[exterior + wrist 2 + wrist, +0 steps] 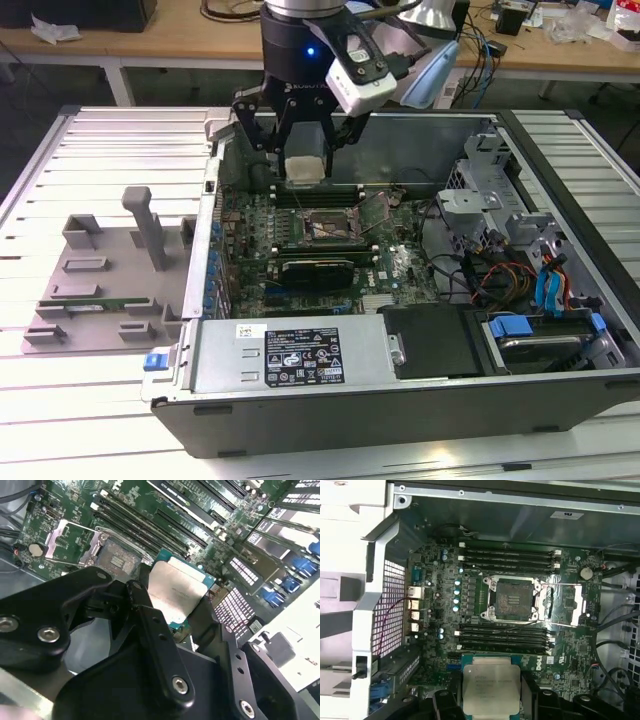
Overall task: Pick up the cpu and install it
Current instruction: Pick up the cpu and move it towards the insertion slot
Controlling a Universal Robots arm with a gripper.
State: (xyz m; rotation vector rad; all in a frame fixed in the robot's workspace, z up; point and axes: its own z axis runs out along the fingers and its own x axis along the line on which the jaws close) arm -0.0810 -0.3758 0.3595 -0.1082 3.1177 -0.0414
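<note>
One cpu [491, 686] gripped in the tool [491, 699], held above the motherboard [570, 645]

In the second wrist view the hand [175, 607] hides two edges of the cpu [176, 587].

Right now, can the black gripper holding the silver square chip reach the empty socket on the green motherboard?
Probably yes: the gripper holds the cpu above the motherboard, and the socket lies bare, its metal cover swung open.

Black hand [303, 165] with silver screws [180, 684]
</note>
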